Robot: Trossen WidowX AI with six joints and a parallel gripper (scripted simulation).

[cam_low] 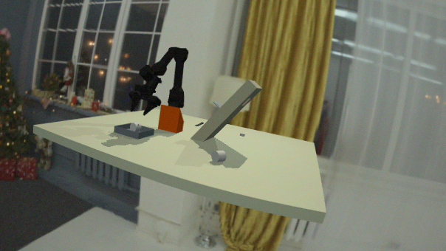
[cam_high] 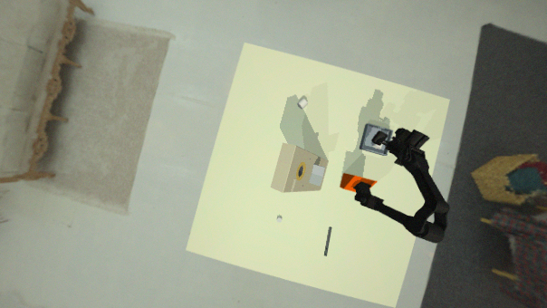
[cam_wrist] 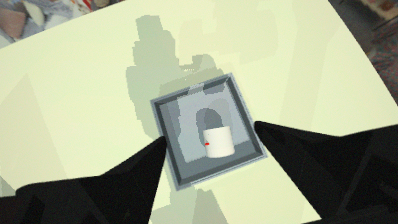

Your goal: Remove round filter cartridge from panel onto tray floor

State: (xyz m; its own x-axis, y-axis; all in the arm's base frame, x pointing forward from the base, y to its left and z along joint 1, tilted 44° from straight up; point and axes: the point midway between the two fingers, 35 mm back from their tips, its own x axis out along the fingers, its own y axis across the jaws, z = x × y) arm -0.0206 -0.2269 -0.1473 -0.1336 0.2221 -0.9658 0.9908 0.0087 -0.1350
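The white round filter cartridge (cam_wrist: 218,143) (cam_low: 135,126) lies on its side on the floor of the grey square tray (cam_wrist: 161,109) (cam_high: 368,129) (cam_low: 125,130), a small red mark on its side. My gripper (cam_wrist: 210,132) (cam_high: 384,144) (cam_low: 142,107) is open and hangs above the tray, its two black fingers spread to either side of the cartridge and clear of it. The beige service panel (cam_high: 290,158) (cam_low: 229,108) stands tilted in the table's middle, and its round orange-rimmed socket (cam_high: 301,171) is dark.
An orange block (cam_high: 352,181) (cam_low: 170,118) stands beside the tray, close under the arm. A white cylinder (cam_high: 302,102) (cam_low: 218,156), a small white ball (cam_high: 279,218) and a dark rod (cam_high: 327,241) lie on the pale yellow table (cam_high: 226,204).
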